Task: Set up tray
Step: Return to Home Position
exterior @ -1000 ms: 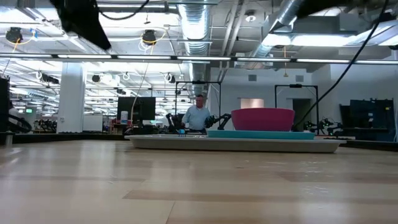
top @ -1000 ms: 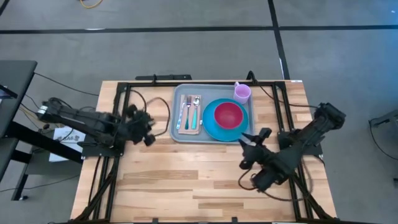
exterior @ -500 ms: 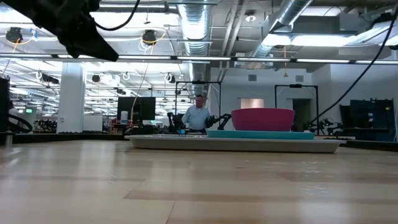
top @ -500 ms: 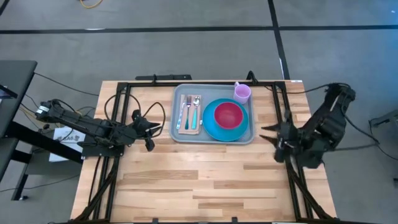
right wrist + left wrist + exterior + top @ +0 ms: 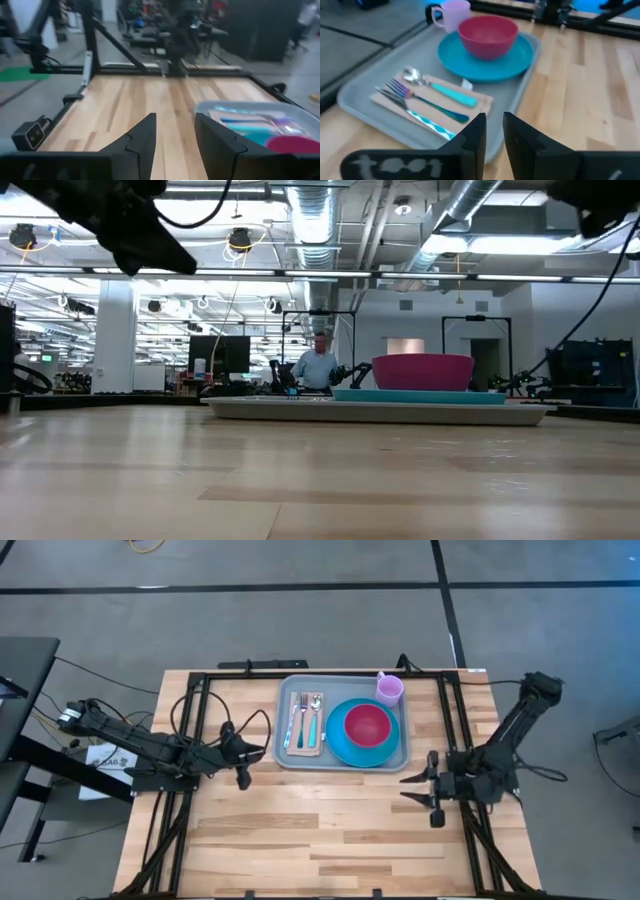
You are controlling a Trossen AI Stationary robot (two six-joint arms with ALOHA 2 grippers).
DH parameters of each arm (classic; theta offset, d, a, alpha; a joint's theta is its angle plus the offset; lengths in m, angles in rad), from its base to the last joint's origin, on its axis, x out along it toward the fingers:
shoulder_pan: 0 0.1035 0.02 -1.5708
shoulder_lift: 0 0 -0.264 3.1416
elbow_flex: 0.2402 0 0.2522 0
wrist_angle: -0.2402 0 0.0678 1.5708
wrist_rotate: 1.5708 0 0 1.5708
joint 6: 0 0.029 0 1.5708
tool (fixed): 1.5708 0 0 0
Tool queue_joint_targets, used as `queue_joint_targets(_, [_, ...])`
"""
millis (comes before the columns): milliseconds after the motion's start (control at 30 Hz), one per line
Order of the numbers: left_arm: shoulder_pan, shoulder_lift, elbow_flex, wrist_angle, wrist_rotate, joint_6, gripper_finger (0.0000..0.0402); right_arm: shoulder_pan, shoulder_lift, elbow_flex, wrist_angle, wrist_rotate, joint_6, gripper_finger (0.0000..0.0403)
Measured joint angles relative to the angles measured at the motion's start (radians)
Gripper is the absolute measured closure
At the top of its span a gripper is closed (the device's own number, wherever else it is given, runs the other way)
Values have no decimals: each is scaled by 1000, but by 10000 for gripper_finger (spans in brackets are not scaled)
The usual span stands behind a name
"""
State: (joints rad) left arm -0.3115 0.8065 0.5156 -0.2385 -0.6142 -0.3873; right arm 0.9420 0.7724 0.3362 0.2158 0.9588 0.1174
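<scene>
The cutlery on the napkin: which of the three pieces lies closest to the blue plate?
The spoon, with the plain teal handle, lies nearest the plate; the fork is in the middle of the napkin, and the knife is farthest away.

A pale tray (image 5: 380,412) lies flat toward the far edge of the wooden table (image 5: 300,480). On it rests a blue plate (image 5: 420,395) carrying a magenta bowl (image 5: 423,371). Part of a dark arm (image 5: 130,230) hangs above the table's left side. A person (image 5: 320,368) stands in the room behind.
</scene>
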Motion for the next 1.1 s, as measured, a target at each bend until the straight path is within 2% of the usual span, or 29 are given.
queue_joint_targets(100, [8, 1, 0, 31, -53, 38, 345, -70, -10, -75, 191, -132, -132, 274])
queue_joint_targets(200, [19, -10, 0, 36, -123, 41, 345, -147, -45, -105, 240, -228, -222, 274])
queue_joint_targets(400, [30, -61, 0, -35, -130, 46, 345, -277, -156, -107, 71, -253, -207, 274])
queue_joint_targets(567, [30, -159, 0, -289, -140, -106, 345, -304, -291, -107, -145, -372, -75, 274])
queue_joint_targets(667, [10, -210, -17, -353, -210, -197, 345, -298, -345, -135, -168, -388, -45, 274])
queue_joint_targets(767, [-13, -252, -87, -244, -292, -197, 345, -296, -406, -209, -70, -386, -94, 274])
queue_joint_targets(833, [-19, -270, -146, -133, -308, -162, 345, -297, -442, -268, 52, -404, -129, 274])
queue_joint_targets(900, [-20, -284, -208, -23, -291, -109, 345, -296, -473, -326, 120, -432, -156, 274])
queue_joint_targets(1100, [-19, -290, -403, 369, -178, 82, 345, -307, -521, -328, 112, -433, -172, 274])
